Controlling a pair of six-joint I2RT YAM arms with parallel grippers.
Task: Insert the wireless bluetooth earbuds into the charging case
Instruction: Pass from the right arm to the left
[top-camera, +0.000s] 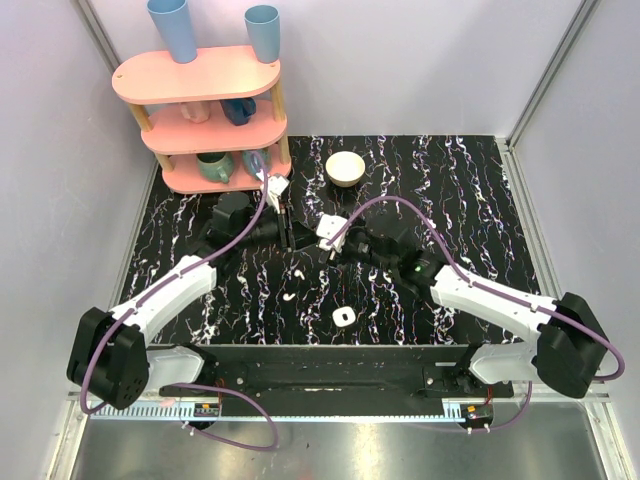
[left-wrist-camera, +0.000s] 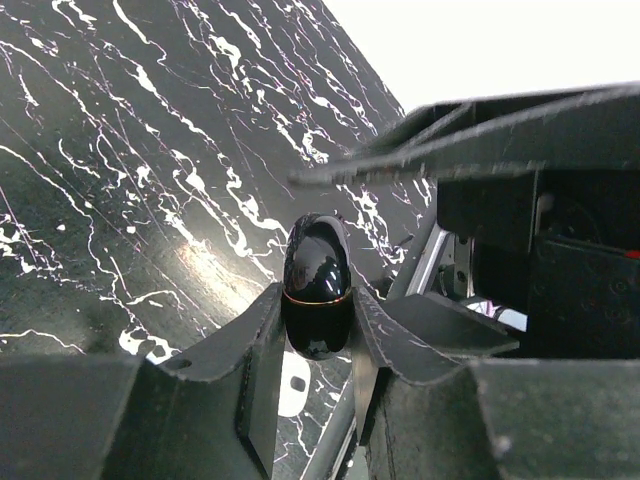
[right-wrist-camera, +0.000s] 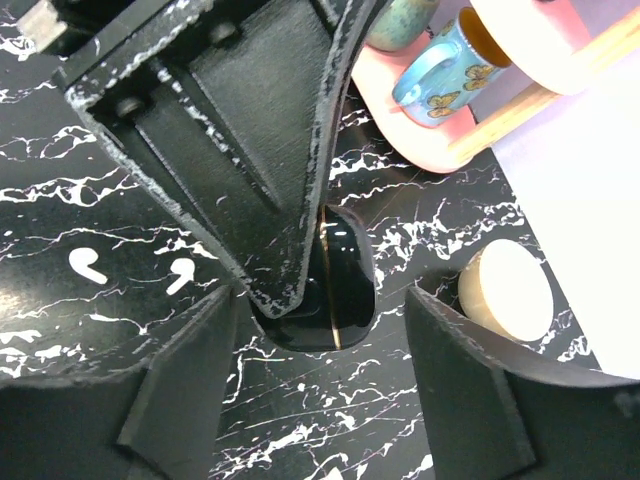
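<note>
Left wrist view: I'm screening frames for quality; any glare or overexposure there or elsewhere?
Left wrist: the upper-right background is blown out white, and a bright sheen sits on the table beside the glossy black object. Right wrist: wall at lower right overexposed. Top external: evenly lit.

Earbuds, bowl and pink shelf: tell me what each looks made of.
Earbuds: probably hard plastic; smooth, plain white, moulded comma shapes. Bowl: perhaps ceramic, possibly plastic; smooth cream-white with a thick rounded rim, gloss hard to judge. Pink shelf: looks like painted wood or board; flat matte pink tiers on bare tan posts that look wooden.
</note>
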